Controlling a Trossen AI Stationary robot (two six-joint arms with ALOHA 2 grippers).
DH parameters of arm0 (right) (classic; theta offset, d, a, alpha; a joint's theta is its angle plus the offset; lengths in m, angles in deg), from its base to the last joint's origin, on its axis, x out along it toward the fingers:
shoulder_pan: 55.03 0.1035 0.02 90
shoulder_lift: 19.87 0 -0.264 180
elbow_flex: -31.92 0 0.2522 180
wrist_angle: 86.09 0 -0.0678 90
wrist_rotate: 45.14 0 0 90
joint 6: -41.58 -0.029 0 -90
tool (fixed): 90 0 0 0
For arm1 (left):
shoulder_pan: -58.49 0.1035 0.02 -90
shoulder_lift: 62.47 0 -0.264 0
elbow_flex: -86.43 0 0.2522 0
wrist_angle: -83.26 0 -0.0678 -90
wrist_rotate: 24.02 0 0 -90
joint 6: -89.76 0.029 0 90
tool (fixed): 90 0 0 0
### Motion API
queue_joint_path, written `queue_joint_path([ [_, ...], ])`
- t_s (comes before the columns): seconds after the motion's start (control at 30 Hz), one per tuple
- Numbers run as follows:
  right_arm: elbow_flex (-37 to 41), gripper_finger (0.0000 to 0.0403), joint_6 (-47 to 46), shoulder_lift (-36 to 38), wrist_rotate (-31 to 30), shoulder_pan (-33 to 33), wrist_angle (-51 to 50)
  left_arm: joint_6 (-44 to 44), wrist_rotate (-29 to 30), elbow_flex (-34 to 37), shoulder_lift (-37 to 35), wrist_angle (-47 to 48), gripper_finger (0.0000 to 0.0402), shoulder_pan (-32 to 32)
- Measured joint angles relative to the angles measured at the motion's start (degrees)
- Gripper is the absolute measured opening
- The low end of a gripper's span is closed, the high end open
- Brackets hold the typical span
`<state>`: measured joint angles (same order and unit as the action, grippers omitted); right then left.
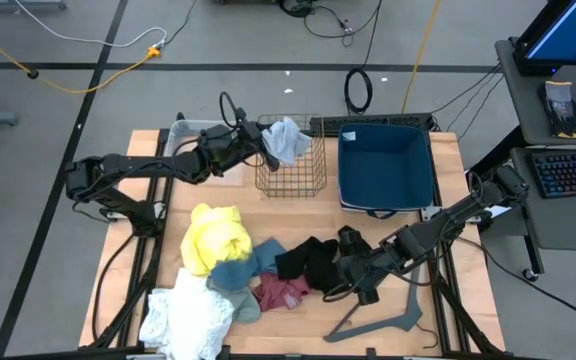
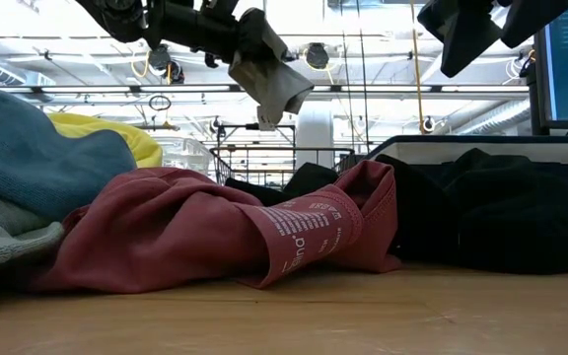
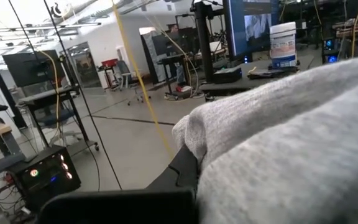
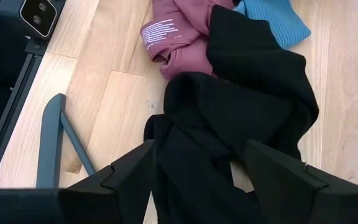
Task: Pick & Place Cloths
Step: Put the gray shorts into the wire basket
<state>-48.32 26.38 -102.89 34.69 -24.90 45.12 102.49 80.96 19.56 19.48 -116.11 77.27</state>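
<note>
My left gripper (image 1: 267, 146) is shut on the light grey cloth (image 1: 287, 139) and holds it in the air over the wire basket (image 1: 291, 168). In the low view the grey cloth (image 2: 270, 85) hangs under that gripper (image 2: 243, 41). My right gripper (image 1: 354, 264) hovers open above the black cloth (image 1: 313, 262). In the right wrist view its fingers stand on either side of the black cloth (image 4: 229, 118) without touching it. The yellow (image 1: 216, 238), teal-blue (image 1: 234, 275), maroon-pink (image 1: 281, 291) and white (image 1: 184, 318) cloths lie heaped on the table. My left gripper pinches the light grey cloth by a bunched part (image 3: 229, 134) beside one finger (image 3: 182, 171); the cloth itself hides the fingertips. It comes level from the table's left side. The cloth (image 2: 270, 85) is lifted clear and hangs slack below the fingers, above the basket.
A dark blue bin (image 1: 386, 165) stands right of the wire basket at the far edge. A grey hanger (image 1: 383, 322) lies on the table near the right gripper, also seen in the right wrist view as the hanger (image 4: 55, 143). Bare wood (image 1: 298, 215) lies between basket and heap.
</note>
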Motion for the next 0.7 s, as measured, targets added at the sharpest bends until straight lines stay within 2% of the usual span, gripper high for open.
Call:
queue_joint_path([
  [0.27,0.02,0.0238,-0.02,0.0,0.0,0.0,0.01,-1.04,-0.02,-0.1,0.0,0.32,0.0006,0.0],
  [0.33,0.02,0.0238,-0.02,0.0,0.0,0.0,0.02,-1.08,0.0,-1.56,0.02,3.55,0.0005,0.0],
  [0.47,0.02,0.0238,0.0,0.0,0.0,0.0,0.04,-1.29,0.74,-9.24,2.65,15.46,0.0007,0.0],
  [0.7,0.03,0.0238,-0.63,0.0,0.0,0.0,0.09,-1.45,5.63,-25.77,11.92,34.36,0.0004,0.85],
])
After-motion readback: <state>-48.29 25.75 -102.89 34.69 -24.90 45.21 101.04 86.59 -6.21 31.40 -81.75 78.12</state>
